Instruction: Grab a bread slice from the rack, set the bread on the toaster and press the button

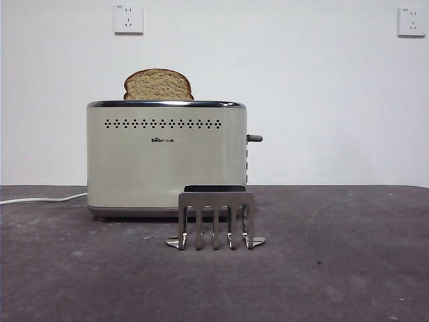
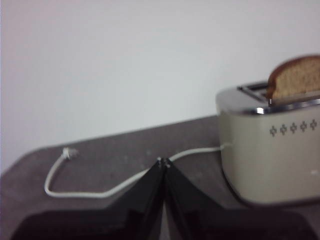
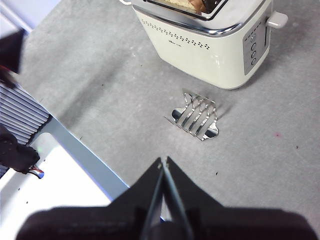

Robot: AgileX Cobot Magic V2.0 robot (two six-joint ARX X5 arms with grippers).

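The slice of bread (image 1: 158, 85) stands upright in a slot of the cream toaster (image 1: 166, 157), its domed top sticking out; the left wrist view shows the bread (image 2: 295, 77) in the toaster (image 2: 272, 145) too. The grey metal rack (image 1: 215, 218) stands empty in front of the toaster, also seen as the rack (image 3: 196, 116) below the toaster (image 3: 205, 37) in the right wrist view. The toaster's lever (image 1: 255, 138) juts from its right end. My left gripper (image 2: 163, 162) is shut and holds nothing, off to the toaster's left. My right gripper (image 3: 163, 162) is shut and empty, high above the table's front.
The toaster's white power cord (image 2: 100, 187) trails across the dark table to the left, ending in a plug (image 2: 69, 153). Two wall sockets (image 1: 128, 19) sit on the white wall behind. A table edge and equipment (image 3: 30, 125) lie near the right gripper.
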